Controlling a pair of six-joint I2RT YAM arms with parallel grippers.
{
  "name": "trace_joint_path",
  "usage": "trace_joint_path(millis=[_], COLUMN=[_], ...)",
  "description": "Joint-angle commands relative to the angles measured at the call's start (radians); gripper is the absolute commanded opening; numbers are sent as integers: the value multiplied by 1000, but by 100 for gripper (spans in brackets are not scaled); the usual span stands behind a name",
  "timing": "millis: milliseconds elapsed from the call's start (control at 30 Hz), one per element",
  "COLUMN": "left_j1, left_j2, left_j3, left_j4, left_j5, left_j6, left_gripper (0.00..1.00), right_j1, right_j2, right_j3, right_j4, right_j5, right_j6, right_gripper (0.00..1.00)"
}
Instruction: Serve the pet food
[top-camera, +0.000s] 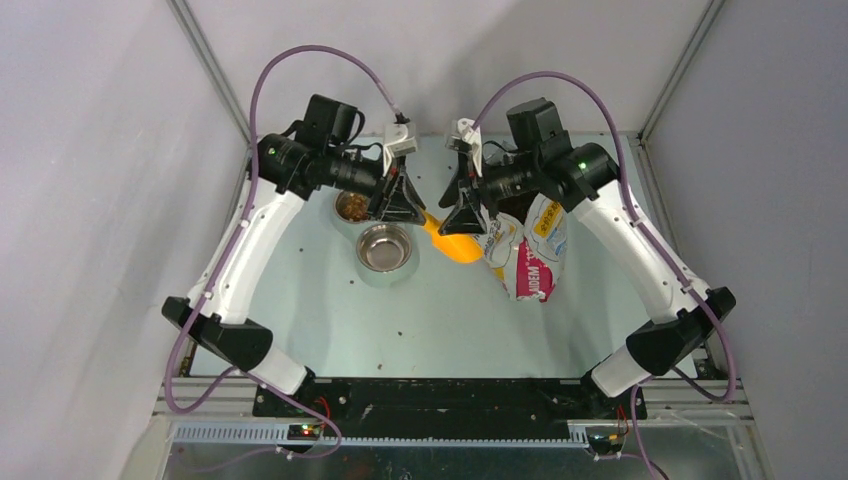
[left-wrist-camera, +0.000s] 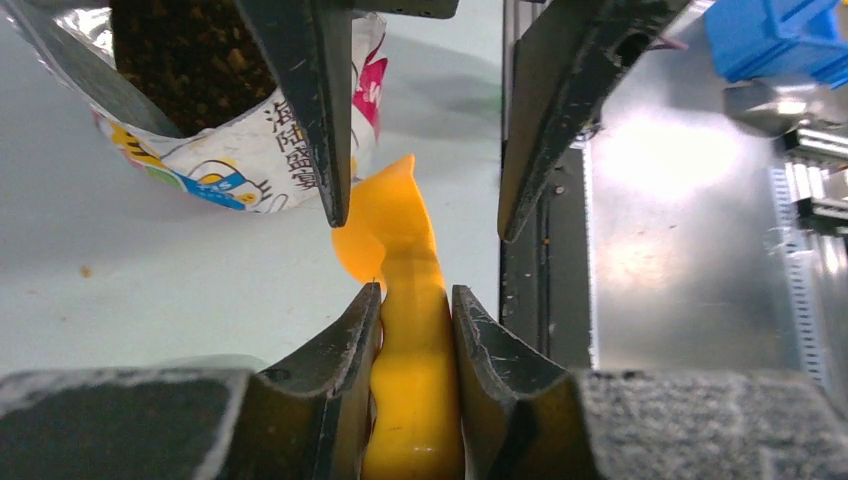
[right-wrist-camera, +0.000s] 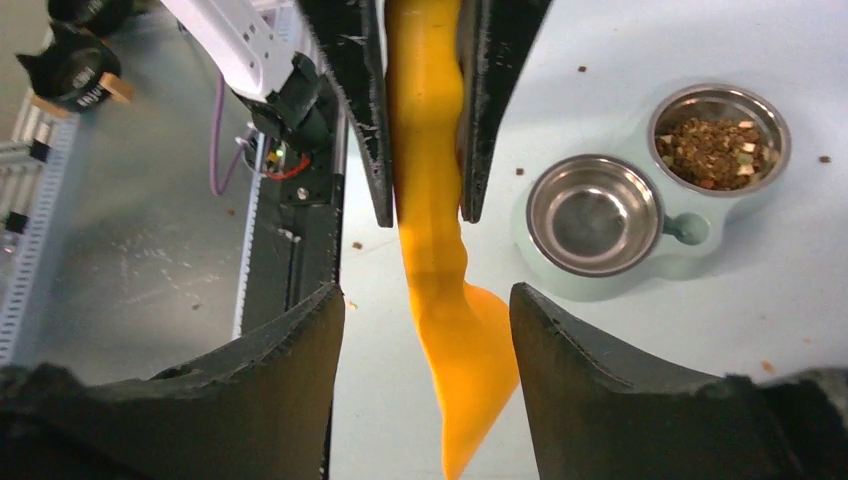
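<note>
So the left hand (left-wrist-camera: 415, 300) is clamped on the handle of the scoop (left-wrist-camera: 400, 220). The right hand (right-wrist-camera: 428, 295) sits open, one finger on each side of the scoop's wide end with a gap both sides, so it isn't gripping anything. The scoop's long axis runs straight from one hand to the other, handle toward the left arm, tip toward the right.

The bit that matters imo: the food (left-wrist-camera: 190, 50) is in the bag (left-wrist-camera: 250, 160). The bag lies on the desk (left-wrist-camera: 150, 290) just past the scoop tip and off to one side of it, under the right arm, with its mouth turned toward the left hand. The right hand is closer to the bag, but only the left one has the scoop. So probably the scoop has to swing toward that mouth and go in tip first. Just a guess though.

The food looks like small dark-brown crumbly pellets, piled loose inside the bag. There's more in the far bowl (right-wrist-camera: 783, 150), with a few paler bits mixed in. The near bowl (right-wrist-camera: 593, 213) beside it is bare steel. A few pellets are scattered on the desk. The scoop shows broad from above with no pellets on it, so it looks empty.
</note>
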Motion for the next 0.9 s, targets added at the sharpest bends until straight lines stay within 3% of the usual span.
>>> trace_joint_path(millis=[0,100,233,533,733,867], left_j1=[-6,-5,-5,-4,16,27], left_j2=[-86,-120,-164,-115,-108,-124], left_j3=[1,-23,-71,-19,-29,-65], left_j4=[31,98,193,161,221,302], left_j5=[-47,-59,-69,-12,30,50], left_j6=[115,102,63,-18,-119,-203], left_gripper=[0,0,0,0,0,0], right_j1=[-4,7,12,30,32,32], right_j2=[36,46,45,58,57,50], right_j3=[23,26,16,23,13,4], right_j4=[88,92,92,116,115,116], right_j5=[-90,-107,-106,-121,-127,-126], right_j6=[92,89,76,92,93,92], right_gripper=[62,56,56,56,43,21])
